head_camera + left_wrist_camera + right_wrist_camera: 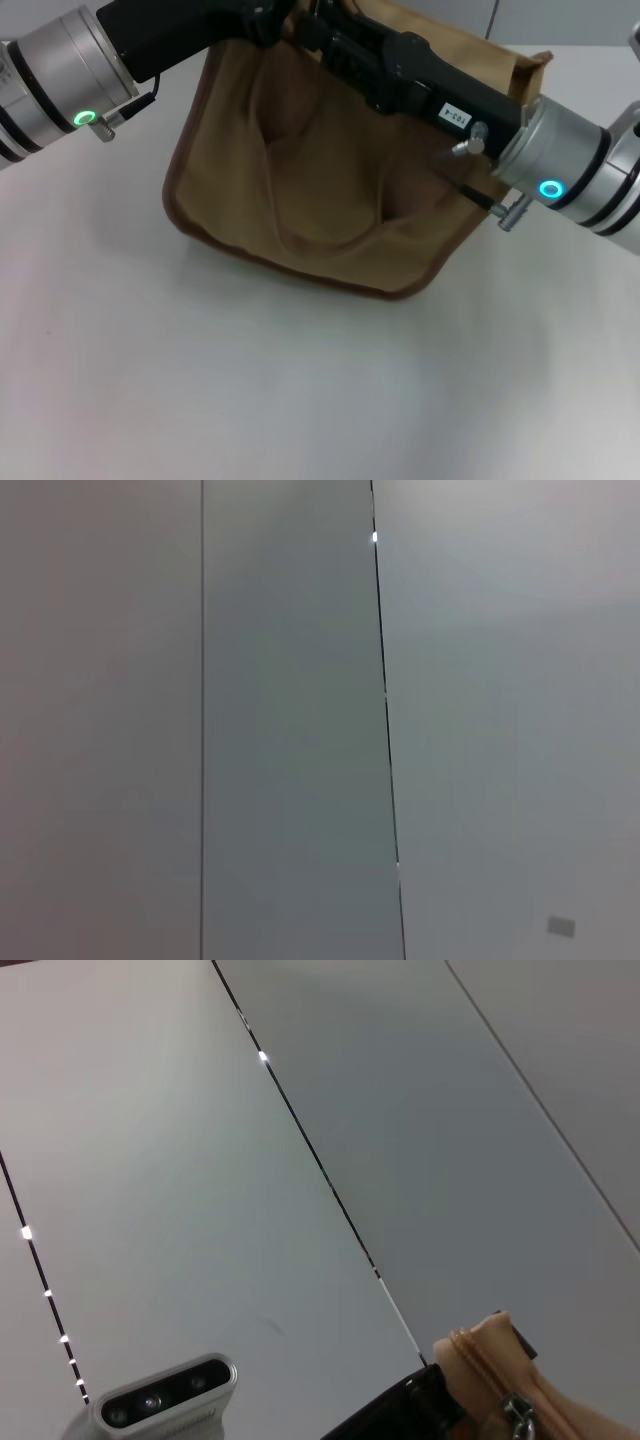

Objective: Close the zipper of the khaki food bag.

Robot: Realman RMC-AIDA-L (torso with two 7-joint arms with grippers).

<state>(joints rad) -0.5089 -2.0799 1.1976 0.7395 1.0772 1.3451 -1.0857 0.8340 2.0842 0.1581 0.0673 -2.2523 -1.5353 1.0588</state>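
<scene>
**Both arms at the bag's top edge, zipper mostly hidden from me**

The khaki food bag stands on the white table, towards its far side, its front face and one looped handle turned to my head camera. Both my arms reach over its top edge. My left pincer sits at the top near the bag's left corner; my right pincer meets it from the other side, its black body lying across the bag's upper rim. In the head view the arms cover the fingertips, so I cannot tell whether either pincer is open, closed or gripping anything.

My right wrist camera catches a bunched corner of khaki fabric and a small silver slider of the zipper, held up against the wall panels behind. My left wrist camera shows only wall.

My guess is that the pull along the zipper line is in hand or about to begin. The risks as I judge them: the bag is soft and slumped, so if one pincer does not hold the fabric taut, the slider may jam on a fold. A pull that is too strong could drag the whole bag across the table or tip it. And with the contact hidden, I may miss a slipped tab.
</scene>
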